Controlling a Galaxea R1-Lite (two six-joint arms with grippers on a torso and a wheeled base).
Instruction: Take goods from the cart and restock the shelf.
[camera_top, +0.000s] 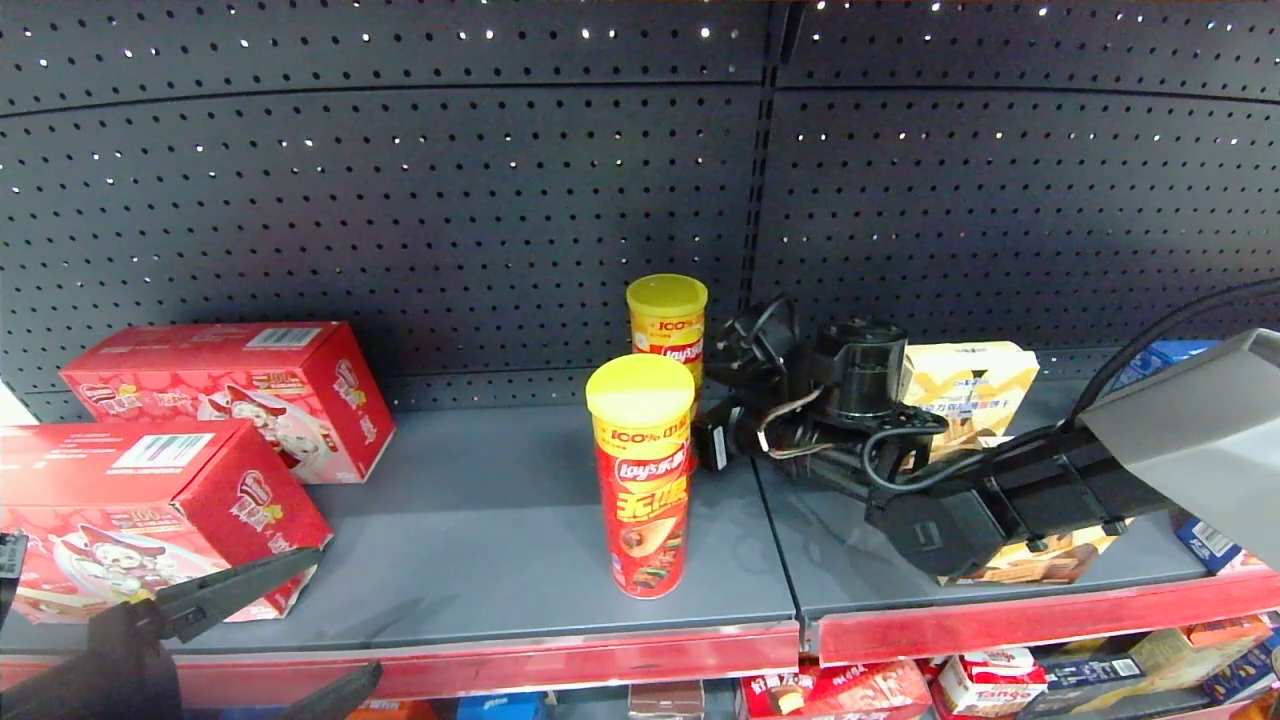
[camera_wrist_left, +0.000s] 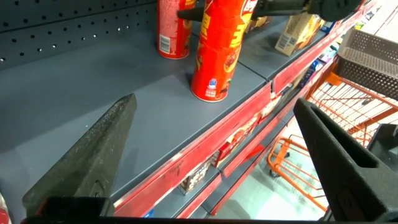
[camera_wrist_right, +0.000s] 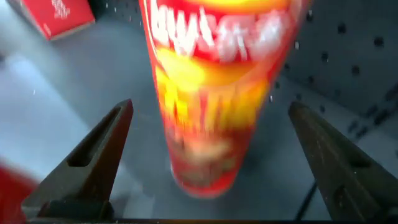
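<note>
Rear chip can partly behind front can

Chip can between right claw fingers: blurred, print unreadable, top cut by frame edge. Rear can beside right claw: lower part hidden behind front can. Yellow box behind right arm: mostly covered.
</note>
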